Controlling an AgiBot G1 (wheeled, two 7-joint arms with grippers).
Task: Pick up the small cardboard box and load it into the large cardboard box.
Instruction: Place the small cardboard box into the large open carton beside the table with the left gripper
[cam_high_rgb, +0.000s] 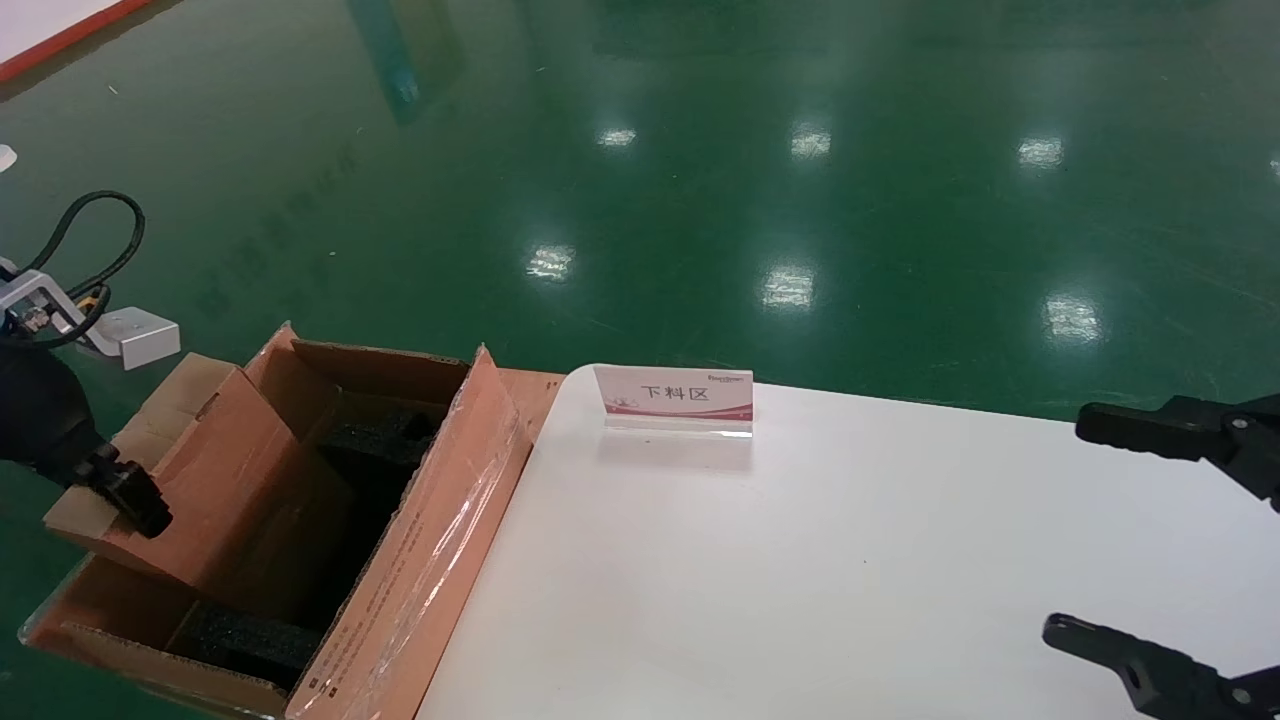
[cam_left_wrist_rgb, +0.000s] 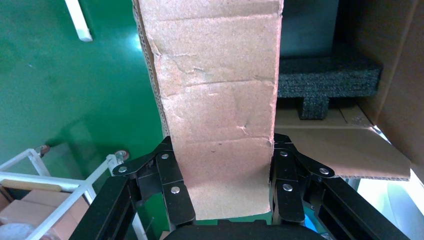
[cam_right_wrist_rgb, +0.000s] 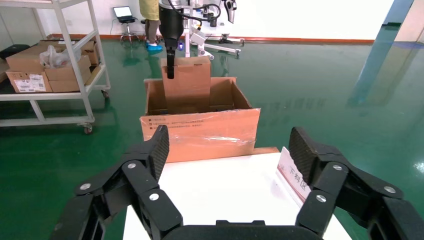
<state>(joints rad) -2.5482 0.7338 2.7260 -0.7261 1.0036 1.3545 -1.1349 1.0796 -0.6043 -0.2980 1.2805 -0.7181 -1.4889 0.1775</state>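
Left wrist view, small cardboard box (cam_left_wrist_rgb: 220, 120) clamped in left gripper (cam_left_wrist_rgb: 223, 185)

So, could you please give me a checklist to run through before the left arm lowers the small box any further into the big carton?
1. Grip: the left gripper is shut on the small cardboard box, with fingers on both of its side faces. Ok.
2. Position: the small box hangs over the opening of the large cardboard box, tilted, its lower part already inside. Ok.
3. Space below: black foam blocks sit at both ends of the carton; the floor between them is hidden by the box. Cannot tell.
4. Flap: the taped flap folds outward, off the opening. Ok.
5. Right gripper: open, over the white table, away from the carton. Ok.
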